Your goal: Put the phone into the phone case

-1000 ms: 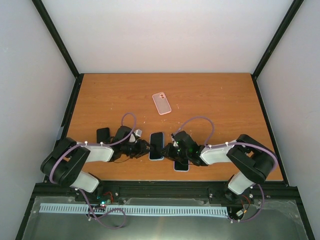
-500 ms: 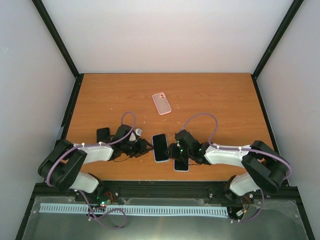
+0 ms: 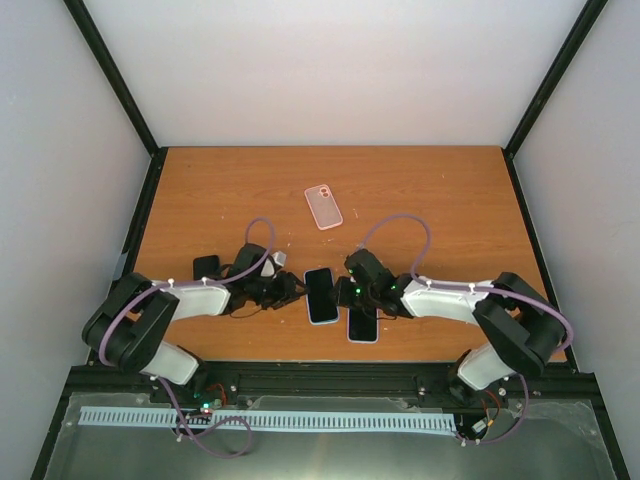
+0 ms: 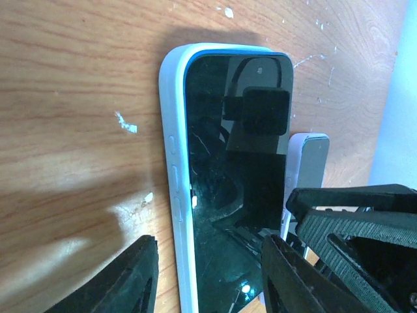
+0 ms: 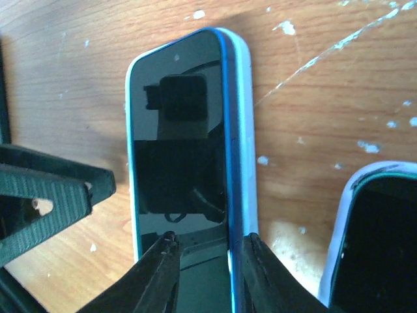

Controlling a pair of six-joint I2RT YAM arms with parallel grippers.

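**Orange counter, phone lying between the two tools**

White walls and a black frame close in the wooden counter (image 3: 430,200). I see the phone (image 3: 321,295) flat on it, screen up, close to the near edge and about in the middle between both arms. It is a blue phone, and a pale case (image 4: 171,150) runs along its long side and around its far corners. From here the phone looks only partly seated in this case: its right long edge stands up out of it.

The left tool (image 3: 292,291) is low at the phone's left side. In its wrist view the fingers (image 4: 133,280) are spread wide and the near end of the phone lies between them. One finger is clearly apart from the case edge, so this tool grips nothing.

The right tool (image 3: 344,294) is at the phone's right side. Its fingers (image 5: 168,270) are only a little parted and sit over the right half of the screen and the case edge. I cannot tell whether they touch it, and nothing is clamped.

A second phone (image 3: 362,326) lies just beside, under the right arm. A pink case (image 3: 323,207) lies well apart, farther back on the counter.
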